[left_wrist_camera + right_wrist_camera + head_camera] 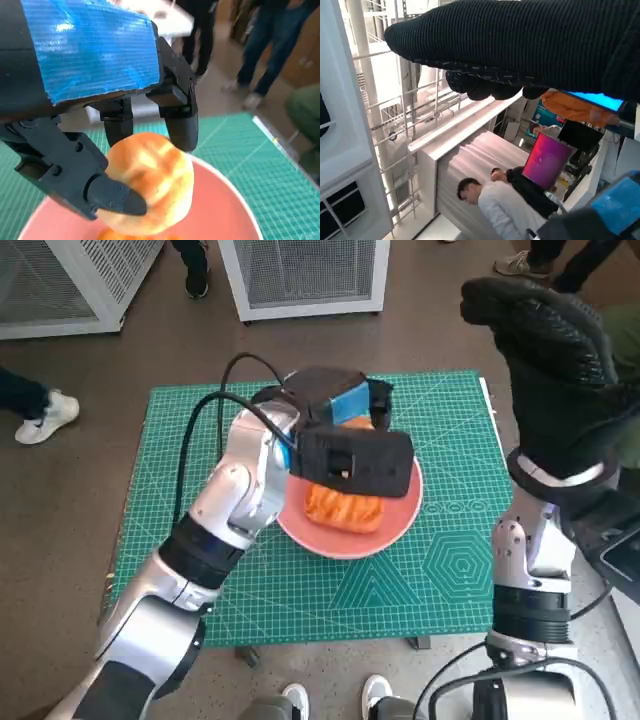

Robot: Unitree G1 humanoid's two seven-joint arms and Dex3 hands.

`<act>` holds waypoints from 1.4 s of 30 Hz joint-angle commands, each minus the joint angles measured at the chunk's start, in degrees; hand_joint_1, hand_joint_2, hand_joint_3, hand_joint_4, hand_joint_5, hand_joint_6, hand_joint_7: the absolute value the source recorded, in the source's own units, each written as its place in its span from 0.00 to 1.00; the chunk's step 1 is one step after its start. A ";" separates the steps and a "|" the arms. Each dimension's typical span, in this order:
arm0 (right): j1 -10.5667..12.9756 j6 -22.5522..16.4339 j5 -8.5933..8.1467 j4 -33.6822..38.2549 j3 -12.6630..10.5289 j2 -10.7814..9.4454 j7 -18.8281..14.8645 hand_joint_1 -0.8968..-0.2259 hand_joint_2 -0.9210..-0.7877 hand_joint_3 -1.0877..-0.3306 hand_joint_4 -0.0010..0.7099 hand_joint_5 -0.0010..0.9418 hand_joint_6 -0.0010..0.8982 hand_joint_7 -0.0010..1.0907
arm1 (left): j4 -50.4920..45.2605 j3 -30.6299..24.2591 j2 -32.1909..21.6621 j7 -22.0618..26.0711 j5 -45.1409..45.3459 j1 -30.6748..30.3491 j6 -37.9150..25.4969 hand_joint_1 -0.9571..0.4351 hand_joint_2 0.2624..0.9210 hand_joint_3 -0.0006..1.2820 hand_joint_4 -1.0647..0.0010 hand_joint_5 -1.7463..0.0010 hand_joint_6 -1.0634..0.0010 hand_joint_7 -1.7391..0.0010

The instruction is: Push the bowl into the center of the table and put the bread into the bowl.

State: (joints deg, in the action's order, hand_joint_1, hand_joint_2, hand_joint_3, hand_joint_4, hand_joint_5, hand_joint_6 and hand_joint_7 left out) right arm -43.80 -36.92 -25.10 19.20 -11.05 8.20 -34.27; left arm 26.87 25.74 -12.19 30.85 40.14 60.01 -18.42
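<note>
Pink and shallow, the round plastic bowl [345, 530] sits near the middle of the green cutting-mat table [180, 440], so the push looks done. The blue-taped black left hand [125, 145] hangs over the bowl, its fingers [180, 127] closed round a golden glazed bread roll [150, 182]; a second orange piece [343, 508] already lies inside. The placing step is in hand: next, I judge, lower slightly and spread the fingers. The black knitted-glove right hand [555, 360] is raised at three o'clock, holding nothing; whether its fingers are apart I cannot tell.
</note>
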 commanded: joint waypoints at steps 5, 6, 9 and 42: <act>1.40 0.73 -0.10 -0.49 0.10 -0.01 0.26 0.29 0.00 0.56 0.43 0.00 0.36 0.18 | -0.35 0.61 -0.12 2.82 -0.56 1.65 -3.22 0.39 0.90 0.02 0.94 0.96 0.93 0.79; 1.42 0.75 -0.08 -0.55 0.12 -0.03 0.31 0.28 0.00 0.56 0.43 0.00 0.36 0.18 | -0.44 0.73 -0.18 2.73 -0.46 1.58 -3.25 0.38 0.90 0.02 0.95 0.97 0.93 0.80; 1.33 0.68 0.07 -0.50 0.17 -0.11 0.43 0.28 0.00 0.56 0.43 0.00 0.36 0.18 | -0.38 0.74 -0.68 1.97 -0.59 1.20 -2.28 0.35 0.90 0.02 0.96 0.99 0.95 0.81; -1.22 0.69 0.97 1.81 0.06 0.08 1.09 0.31 0.00 0.55 0.43 0.00 0.36 0.19 | -6.74 -24.00 -3.00 -14.08 -28.49 -11.50 25.73 0.11 1.00 0.36 0.98 0.99 0.96 0.84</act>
State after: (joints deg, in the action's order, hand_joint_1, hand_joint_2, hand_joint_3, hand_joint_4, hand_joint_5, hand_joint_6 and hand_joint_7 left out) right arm -44.57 -36.51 -24.51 20.07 -11.02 8.18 -33.63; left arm 19.88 5.16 -16.84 20.87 15.31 51.02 1.96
